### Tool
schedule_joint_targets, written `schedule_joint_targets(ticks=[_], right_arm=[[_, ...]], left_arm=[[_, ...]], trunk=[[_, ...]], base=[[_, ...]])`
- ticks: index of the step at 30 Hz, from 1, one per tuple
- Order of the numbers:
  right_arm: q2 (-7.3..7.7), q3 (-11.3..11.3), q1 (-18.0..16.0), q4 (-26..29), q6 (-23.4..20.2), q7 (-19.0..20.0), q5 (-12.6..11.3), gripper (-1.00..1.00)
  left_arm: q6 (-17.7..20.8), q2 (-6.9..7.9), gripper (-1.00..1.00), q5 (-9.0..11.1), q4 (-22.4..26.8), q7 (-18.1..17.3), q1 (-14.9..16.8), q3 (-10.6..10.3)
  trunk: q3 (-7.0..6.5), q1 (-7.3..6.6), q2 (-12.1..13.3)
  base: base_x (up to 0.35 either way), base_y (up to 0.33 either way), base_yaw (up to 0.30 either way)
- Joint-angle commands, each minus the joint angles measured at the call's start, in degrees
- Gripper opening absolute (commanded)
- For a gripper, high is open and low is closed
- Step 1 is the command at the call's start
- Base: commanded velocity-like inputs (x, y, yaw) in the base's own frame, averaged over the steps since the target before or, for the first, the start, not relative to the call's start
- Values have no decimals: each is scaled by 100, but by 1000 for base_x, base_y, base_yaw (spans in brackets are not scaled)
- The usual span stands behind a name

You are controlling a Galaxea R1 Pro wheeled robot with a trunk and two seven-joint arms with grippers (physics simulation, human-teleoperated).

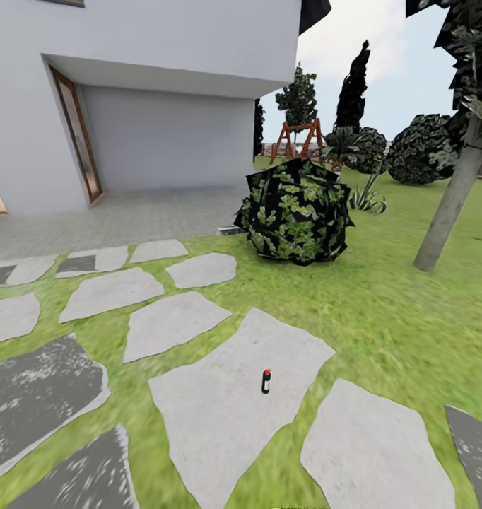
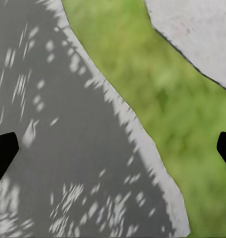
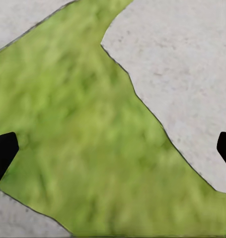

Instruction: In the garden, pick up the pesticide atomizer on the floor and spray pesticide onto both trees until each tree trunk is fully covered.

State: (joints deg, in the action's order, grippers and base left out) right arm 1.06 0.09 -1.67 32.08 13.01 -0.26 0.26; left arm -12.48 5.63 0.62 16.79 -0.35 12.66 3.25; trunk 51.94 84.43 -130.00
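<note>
The pesticide atomizer (image 1: 266, 381), a tiny dark bottle with a red top, stands upright on a grey paving stone (image 1: 227, 396) of the floor in the head view. A tree with a thick pale grey-tan tree trunk (image 1: 449, 205) leans at the right of the lawn, its dark crown (image 1: 474, 42) above. My left gripper (image 2: 113, 148) is open over a shaded stone (image 2: 68, 148) and grass, with nothing between its fingertips (image 2: 2, 151). My right gripper (image 3: 113, 148) is open too, above grass (image 3: 83, 139) between pale stones, its fingertips (image 3: 2, 148) spread wide.
A round dark green bush (image 1: 295, 211) sits beyond the stones. The white house (image 1: 149, 92) with a brown-framed door (image 1: 78, 134) stands at the left. Stepping stones (image 1: 170, 322) cross the grass. A wooden swing frame (image 1: 297, 140) and dark shrubs (image 1: 421, 148) lie far back.
</note>
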Motion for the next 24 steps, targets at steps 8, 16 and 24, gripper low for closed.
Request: schedule_joint_targets(ticks=[8, 16, 24], right_arm=[[0, 0, 0, 0, 0, 0, 0, 100], [0, 0, 0, 0, 0, 0, 0, 100], [-5, 4, 0, 15, -5, 14, -8, 100]], left_arm=[[0, 0, 100, 0, 0, -1, 0, 0], [0, 0, 100, 0, 0, 0, 0, 0], [0, 0, 100, 0, 0, 0, 0, -1]], trunk=[[0, 0, 0], [0, 0, 0], [0, 0, 0]], base=[[0, 316, -265], [0, 316, -213], [0, 316, -25]])
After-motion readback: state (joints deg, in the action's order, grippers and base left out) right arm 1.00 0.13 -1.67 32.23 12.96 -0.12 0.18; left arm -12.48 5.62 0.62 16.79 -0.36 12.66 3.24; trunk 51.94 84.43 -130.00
